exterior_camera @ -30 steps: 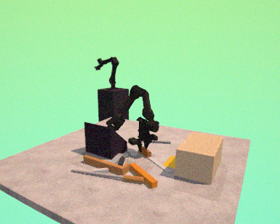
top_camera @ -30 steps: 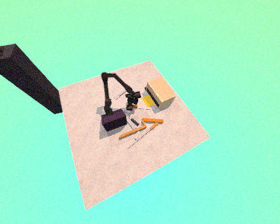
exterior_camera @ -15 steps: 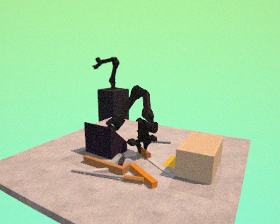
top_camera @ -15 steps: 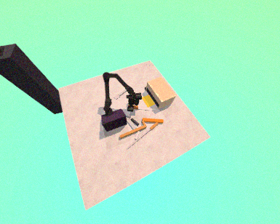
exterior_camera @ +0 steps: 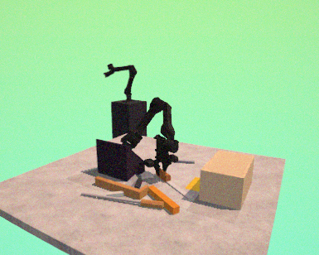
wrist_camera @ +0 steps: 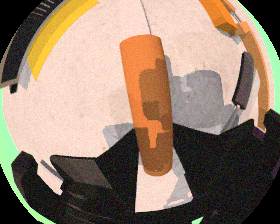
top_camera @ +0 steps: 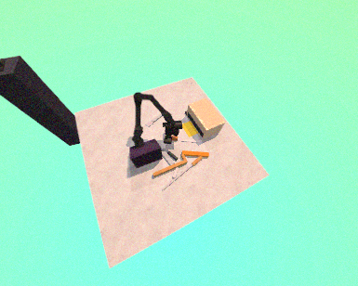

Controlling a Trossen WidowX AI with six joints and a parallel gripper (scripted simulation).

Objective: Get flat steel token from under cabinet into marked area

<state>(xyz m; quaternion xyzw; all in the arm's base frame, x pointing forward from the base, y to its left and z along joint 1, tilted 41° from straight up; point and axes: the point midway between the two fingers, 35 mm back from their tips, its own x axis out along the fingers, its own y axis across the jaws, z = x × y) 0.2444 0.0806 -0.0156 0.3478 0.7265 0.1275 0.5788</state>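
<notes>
The tan cabinet (top_camera: 206, 113) (exterior_camera: 223, 178) stands at the right; its dark slotted front (wrist_camera: 18, 42) shows at the wrist view's upper left. The yellow marked area (top_camera: 190, 129) (exterior_camera: 193, 184) (wrist_camera: 59, 35) lies in front of it. I cannot make out the steel token in any view. My gripper (top_camera: 172, 137) (exterior_camera: 162, 171) (wrist_camera: 152, 129) is shut on the orange handle (exterior_camera: 166, 175) (wrist_camera: 141, 65) of a tool, low over the table. The tool's thin rod (exterior_camera: 176, 189) (wrist_camera: 146, 16) extends away from the fingers; its far end is too fine to make out.
Orange bars (top_camera: 169, 168) (exterior_camera: 163, 199) and another orange-handled thin tool (top_camera: 197, 161) (exterior_camera: 152, 204) lie in front. A small dark block (top_camera: 172, 155) (wrist_camera: 243, 80) lies near them. A dark box (top_camera: 146, 153) (exterior_camera: 113, 159) stands by the arm's base. A grey rod (exterior_camera: 186, 162) lies behind the gripper.
</notes>
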